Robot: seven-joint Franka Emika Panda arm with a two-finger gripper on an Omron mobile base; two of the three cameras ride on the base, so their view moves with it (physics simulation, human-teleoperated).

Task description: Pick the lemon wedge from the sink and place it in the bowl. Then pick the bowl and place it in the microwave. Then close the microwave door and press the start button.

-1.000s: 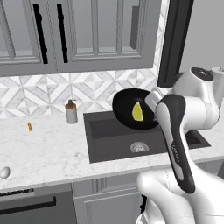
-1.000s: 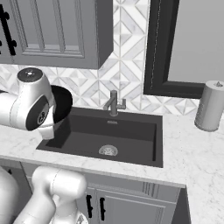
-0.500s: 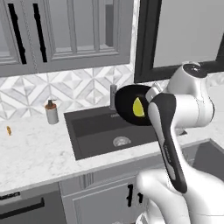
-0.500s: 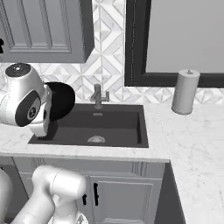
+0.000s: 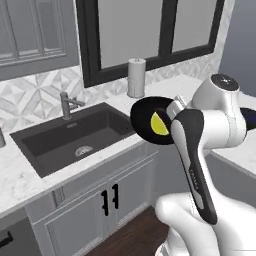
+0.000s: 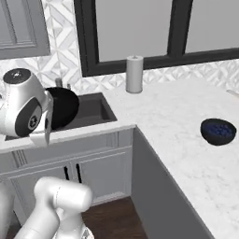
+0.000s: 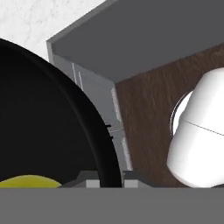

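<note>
Pinching the bowl's [image 5: 150, 122] rim, the tool [image 7: 109, 177] holds it aloft — lemon wedge [image 5: 159, 125] inside — past the counter [image 6: 168, 116] edge.

The white arm is rising from the lower right and holding the black bowl [image 5: 152, 120] up in the air, tilted so its inside faces the camera. The lemon wedge [image 5: 159, 124] is lying inside the bowl, toward its right side. The claw itself is hidden behind the arm's wrist at the bowl's right rim. The bowl is hanging over the front edge of the marble surface [image 5: 17, 177], to the right of the dark sink [image 5: 70, 137]. A grey faucet [image 5: 66, 104] is standing behind the sink, and a paper towel roll [image 5: 136, 77] is standing below the black-framed window [image 5: 132, 32].
</note>
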